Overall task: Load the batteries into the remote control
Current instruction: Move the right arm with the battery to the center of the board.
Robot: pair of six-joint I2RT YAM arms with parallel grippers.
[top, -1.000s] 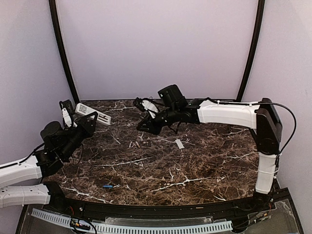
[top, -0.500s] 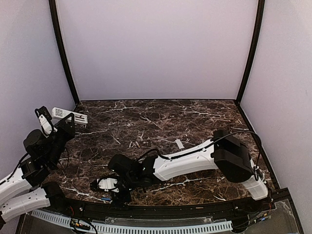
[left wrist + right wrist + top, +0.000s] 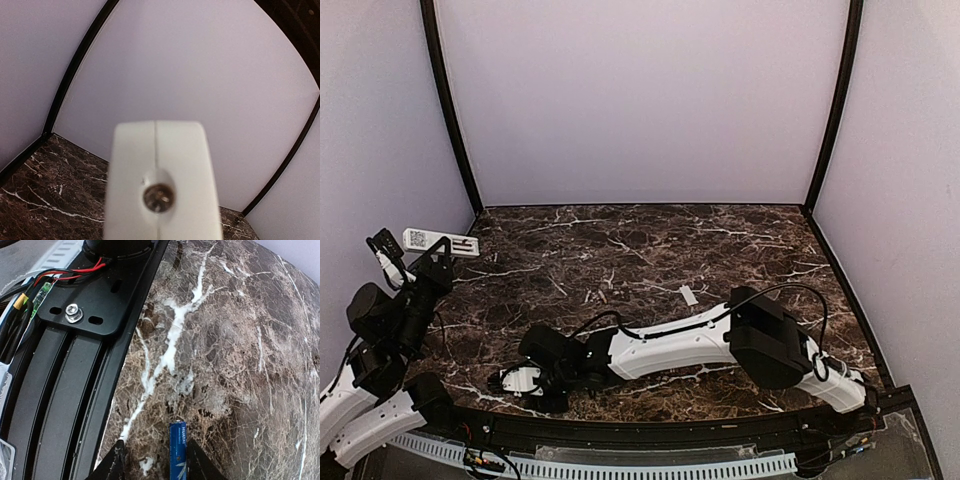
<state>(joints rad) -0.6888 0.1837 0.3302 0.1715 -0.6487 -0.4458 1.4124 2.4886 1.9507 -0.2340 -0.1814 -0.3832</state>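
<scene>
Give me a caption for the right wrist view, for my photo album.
Right gripper, jaws open, straddles a blue battery lying on the marble table.

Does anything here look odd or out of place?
Nothing spilled or damaged. The remote control is held aloft by the left pincer at far left, and a small white plate lies alone in the middle of the table. The blue battery lies by the front edge, between the open fingers of the right pincer.

The surface [image 3: 720, 260] is showing dark brown marble with white veins. The battery [image 3: 177, 450] is showing blue with white lettering. The remote [image 3: 440, 241] is looking white, the walls [image 3: 640, 100] pale lilac, the rail [image 3: 65, 390] black.
</scene>
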